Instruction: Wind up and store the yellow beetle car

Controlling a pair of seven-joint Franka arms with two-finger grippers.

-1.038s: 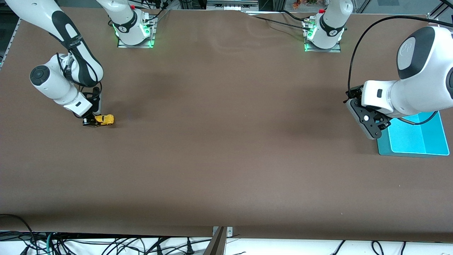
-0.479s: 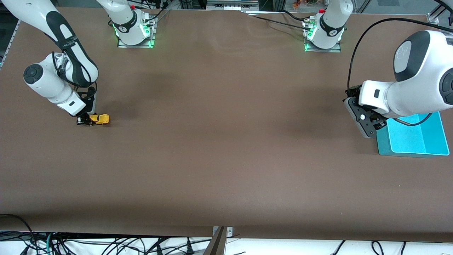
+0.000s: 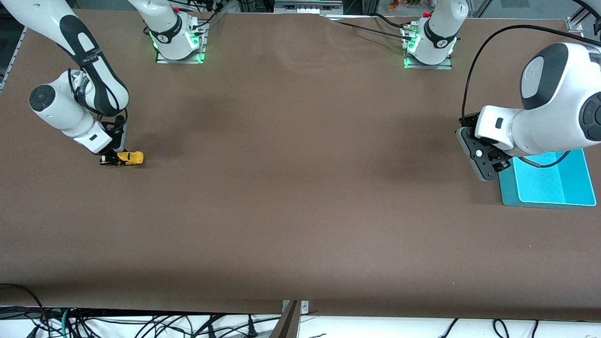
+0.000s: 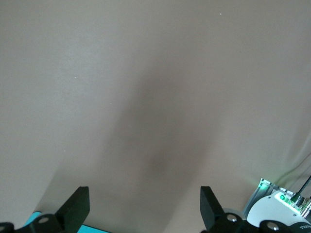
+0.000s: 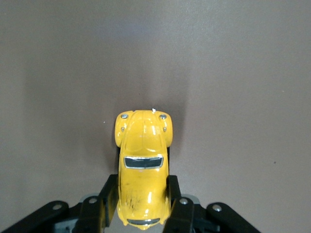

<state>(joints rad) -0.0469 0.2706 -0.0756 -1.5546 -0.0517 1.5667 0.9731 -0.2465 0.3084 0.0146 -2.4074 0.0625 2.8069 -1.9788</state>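
Observation:
The yellow beetle car (image 3: 131, 158) sits low on the brown table near the right arm's end. My right gripper (image 3: 114, 161) is shut on its rear half. In the right wrist view the car (image 5: 143, 145) points away from the wrist, and the right gripper (image 5: 142, 196) presses a black finger (image 5: 108, 194) against each flank. My left gripper (image 3: 484, 162) hangs open over the table beside the teal tray (image 3: 549, 185), near the left arm's end. The left wrist view shows the left gripper (image 4: 145, 206) with only bare table between its fingertips.
The teal tray has a low rim, and one corner of it (image 4: 90, 230) shows in the left wrist view. The two arm bases (image 3: 178, 40) (image 3: 429, 44) stand along the table's edge farthest from the front camera. Cables hang below the edge nearest it.
My right gripper has drawn the car a short way toward the right arm's end of the table. The left gripper has shifted slightly beside the tray.

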